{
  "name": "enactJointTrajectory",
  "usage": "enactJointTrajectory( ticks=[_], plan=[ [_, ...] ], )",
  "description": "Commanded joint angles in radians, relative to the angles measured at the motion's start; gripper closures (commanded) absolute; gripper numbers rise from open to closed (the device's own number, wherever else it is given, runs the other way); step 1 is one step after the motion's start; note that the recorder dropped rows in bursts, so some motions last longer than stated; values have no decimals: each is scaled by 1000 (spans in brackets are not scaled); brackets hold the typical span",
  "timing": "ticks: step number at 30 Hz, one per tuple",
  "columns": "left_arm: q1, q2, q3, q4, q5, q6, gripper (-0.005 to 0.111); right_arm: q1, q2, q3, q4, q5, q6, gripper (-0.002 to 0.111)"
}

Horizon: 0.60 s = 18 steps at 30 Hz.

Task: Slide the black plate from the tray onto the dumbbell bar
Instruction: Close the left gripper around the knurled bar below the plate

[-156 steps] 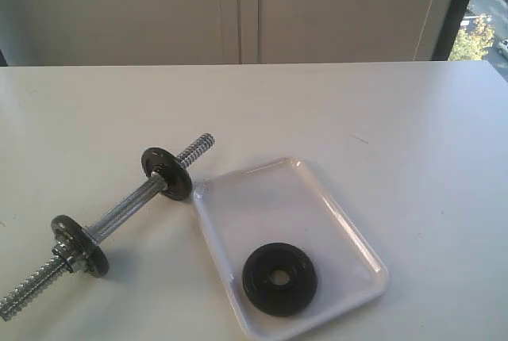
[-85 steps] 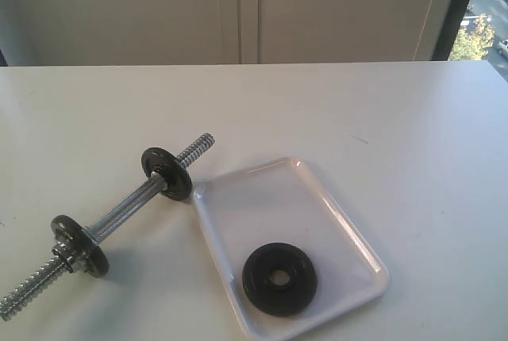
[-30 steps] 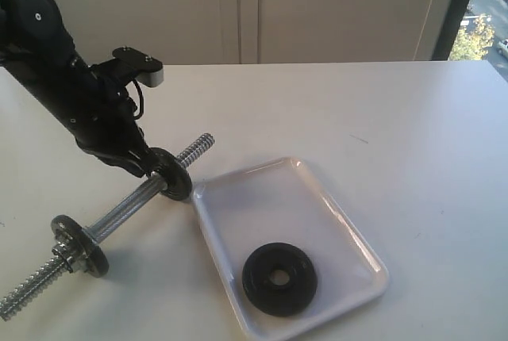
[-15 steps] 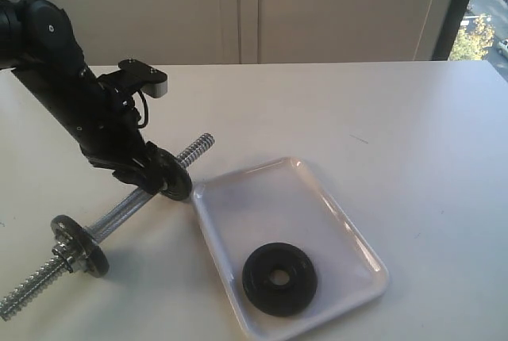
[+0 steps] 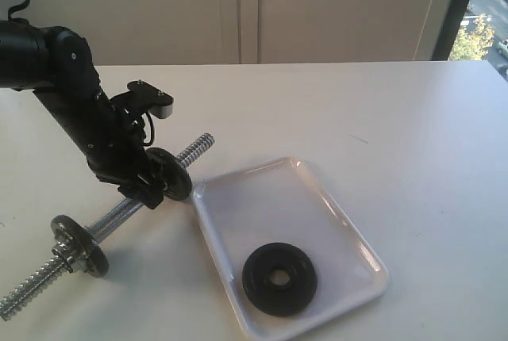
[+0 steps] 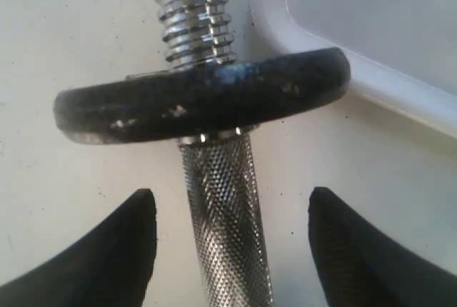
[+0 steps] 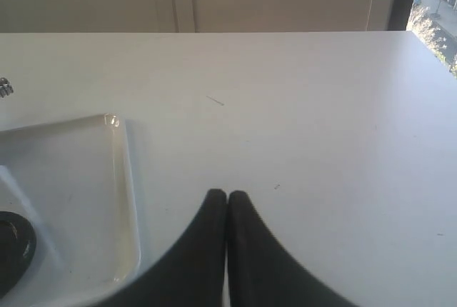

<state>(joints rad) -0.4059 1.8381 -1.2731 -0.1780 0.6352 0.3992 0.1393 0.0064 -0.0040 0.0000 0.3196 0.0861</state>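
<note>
Looking across a white worktop (image 5: 381, 111), we see the black plate (image 5: 279, 278) lying flat in the near part of the white tray (image 5: 295, 163), untouched, with nothing close to it. Just beside the tray's far left corner lies the dumbbell bar (image 5: 111, 218), set on a slant so that one threaded end points past that corner and the other points toward the near left edge. Two worn discs sit on it: one worn disc (image 5: 171, 173) close to the tray, almost touching its rim, and a second disc (image 5: 79, 244) nearer the other end. The left tool (image 6: 230, 200) reaches down over the bar's knurled middle, just to the left of the disc by the tray. Its jaws are spread wide, one on each side of the chrome, and we cannot see either one touching the metal. We judge that it stands astride the bar to clamp and steady it, since a loose round bar would roll or slide when a plate is pushed onto its thread. The right tool (image 7: 227, 203) is clenched, fingertips pressed together and gripping nothing, hovering above bare worktop just beside the tray's edge. It does not appear in the wide view. We take the task to be at its start, with the plate not yet lifted.
</note>
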Motion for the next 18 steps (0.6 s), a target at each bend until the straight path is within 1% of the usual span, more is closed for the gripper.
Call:
enactJointTrajectory(
  ticks=[1,5,15,18],
  plan=[
    [-6,22,6,-4,2,-2,41,0,-6,4,0,-7,1,108],
    [-6,50,6,-7,-17,-2,41,0,-6,4,0,-7,1,108],
    [-6,54,6,-16,-31,-4,41,0,-6,4,0,-7,1,108],
    [-6,54,6,-22,-31,-4,44,0,-6,4,0,-7,1,108]
  ],
)
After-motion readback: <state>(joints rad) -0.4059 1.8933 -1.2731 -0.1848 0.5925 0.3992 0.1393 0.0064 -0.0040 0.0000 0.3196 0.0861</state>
